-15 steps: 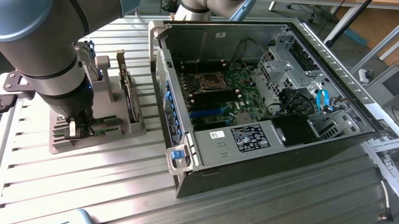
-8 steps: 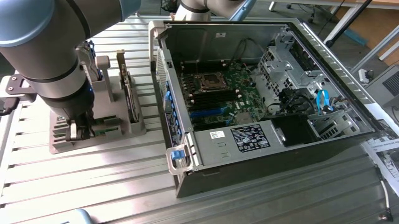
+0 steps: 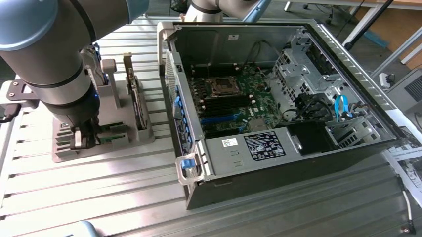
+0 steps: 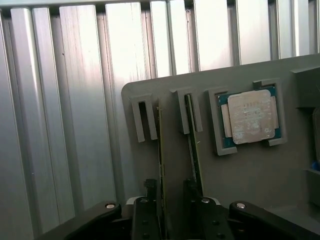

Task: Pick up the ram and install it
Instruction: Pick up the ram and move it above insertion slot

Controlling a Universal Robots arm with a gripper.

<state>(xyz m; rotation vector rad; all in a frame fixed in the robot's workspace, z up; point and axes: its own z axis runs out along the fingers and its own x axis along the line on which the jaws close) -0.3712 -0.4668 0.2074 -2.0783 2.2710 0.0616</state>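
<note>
Wrist view: pincer (image 4: 171, 192) hangs wide-jawed and empty, low over the grey holder (image 4: 250, 185) on the slatted tabletop (image 4: 85, 100), seemingly straddling the ram (image 4: 161, 150), which stands on edge in its slot beside a second stick (image 4: 192, 140), upright, I judge, so its flat faces meet the jaws.

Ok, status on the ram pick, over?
Gripper low over the holder, jaws open. Ram on edge in its slot, seemingly between them, not gripped. Second stick close alongside.
</note>
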